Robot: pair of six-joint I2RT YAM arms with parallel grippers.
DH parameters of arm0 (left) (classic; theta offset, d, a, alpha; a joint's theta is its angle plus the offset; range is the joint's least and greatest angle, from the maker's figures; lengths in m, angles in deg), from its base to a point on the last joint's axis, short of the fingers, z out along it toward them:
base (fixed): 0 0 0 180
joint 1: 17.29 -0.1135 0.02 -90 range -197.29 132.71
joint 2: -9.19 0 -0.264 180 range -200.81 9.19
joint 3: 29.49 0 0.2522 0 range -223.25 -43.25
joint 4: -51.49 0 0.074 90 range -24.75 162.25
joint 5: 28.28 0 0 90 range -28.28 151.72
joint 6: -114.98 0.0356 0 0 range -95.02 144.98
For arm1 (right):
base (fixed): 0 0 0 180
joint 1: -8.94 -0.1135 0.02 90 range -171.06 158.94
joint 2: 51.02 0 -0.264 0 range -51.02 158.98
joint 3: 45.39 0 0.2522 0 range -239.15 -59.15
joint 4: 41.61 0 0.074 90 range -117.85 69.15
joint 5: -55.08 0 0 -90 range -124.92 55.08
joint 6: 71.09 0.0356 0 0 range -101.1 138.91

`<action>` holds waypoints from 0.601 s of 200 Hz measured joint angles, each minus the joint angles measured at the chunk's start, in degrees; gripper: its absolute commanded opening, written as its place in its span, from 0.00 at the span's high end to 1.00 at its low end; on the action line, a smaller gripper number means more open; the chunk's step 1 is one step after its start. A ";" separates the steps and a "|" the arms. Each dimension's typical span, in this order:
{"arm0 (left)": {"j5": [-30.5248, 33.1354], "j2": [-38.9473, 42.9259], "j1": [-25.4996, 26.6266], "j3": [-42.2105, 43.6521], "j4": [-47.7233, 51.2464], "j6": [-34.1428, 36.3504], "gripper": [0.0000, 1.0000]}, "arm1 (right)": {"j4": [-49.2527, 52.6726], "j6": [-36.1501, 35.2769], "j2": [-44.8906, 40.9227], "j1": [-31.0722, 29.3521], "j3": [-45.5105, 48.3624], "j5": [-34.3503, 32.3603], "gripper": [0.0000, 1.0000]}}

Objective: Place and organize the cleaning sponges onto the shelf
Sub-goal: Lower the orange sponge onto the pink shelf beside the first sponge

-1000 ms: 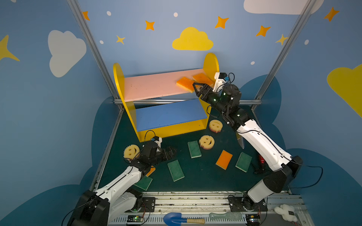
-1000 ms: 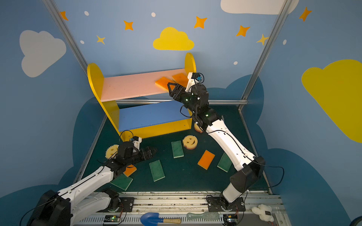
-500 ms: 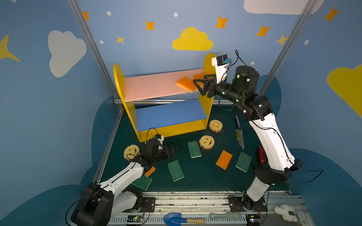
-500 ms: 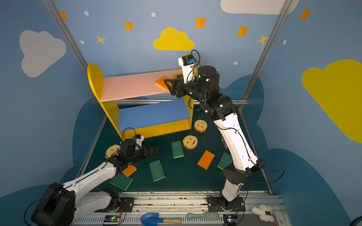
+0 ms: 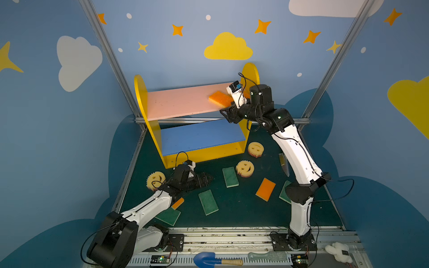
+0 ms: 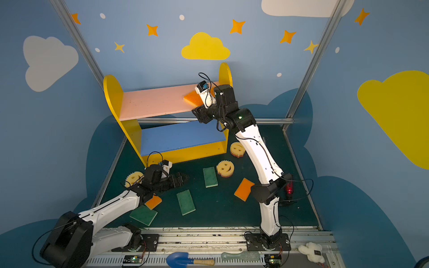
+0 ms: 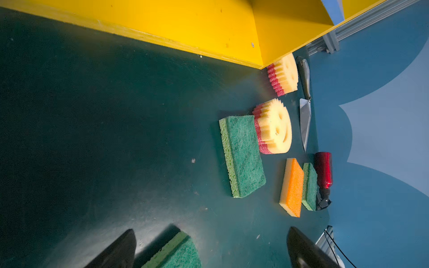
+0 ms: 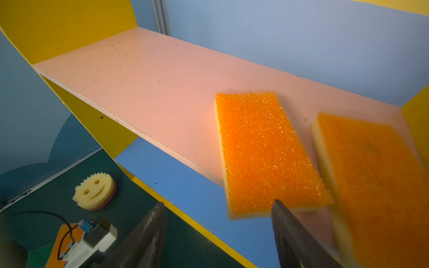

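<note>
The shelf point(image 5: 141, 97) point(image 6: 111, 92) stands at the back in both top views. Two orange-topped sponges point(image 8: 262, 150) point(image 8: 376, 181) lie side by side at one end of its pink board point(image 8: 144, 76); a top view shows one point(image 5: 219, 98). My right gripper point(image 5: 226, 114) point(image 8: 218, 204) is open and holds nothing, just off that board's front edge. My left gripper point(image 5: 206, 179) point(image 7: 211, 232) hangs open low over the mat, with a green sponge's corner point(image 7: 176, 253) between its fingers, untouched. Smiley sponges point(image 5: 156, 180) point(image 5: 244, 168) point(image 5: 255, 149), green pads point(image 5: 230, 177) point(image 5: 208, 202) and an orange pad point(image 5: 265, 189) lie on the mat.
A trowel point(image 5: 284, 163) and a red bottle point(image 6: 289, 189) lie at the mat's right, beside my right arm. More pads point(image 5: 168, 217) point(image 5: 177, 203) sit under my left arm. A blue shovel point(image 5: 209, 259), a brush point(image 5: 267, 256) and a white toy point(image 5: 339, 251) rest on the front rail.
My right gripper has moved slightly down at the pink board's front edge, leaving both orange sponges lying there. The left gripper has barely shifted.
</note>
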 measured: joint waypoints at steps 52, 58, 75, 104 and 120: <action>-0.50 -1.51 0.00 0.00 -0.68 -0.02 0.01 | -0.90 -1.53 0.87 -0.02 -0.61 -2.16 0.35; -0.52 -1.62 0.00 0.00 -0.87 0.00 0.01 | -0.94 -1.75 1.07 -0.02 -0.61 -2.45 0.36; -0.68 -1.95 0.00 0.00 -1.25 0.00 0.01 | -1.31 -2.67 1.44 -0.02 -0.61 -3.21 0.43; -1.05 -2.82 0.00 0.00 -1.66 -0.02 0.01 | -1.49 -3.65 1.60 -0.02 -0.63 -4.00 0.53; -1.27 -3.23 0.00 0.00 -1.90 0.00 0.00 | -1.53 -4.02 1.64 -0.09 -0.63 -4.33 0.59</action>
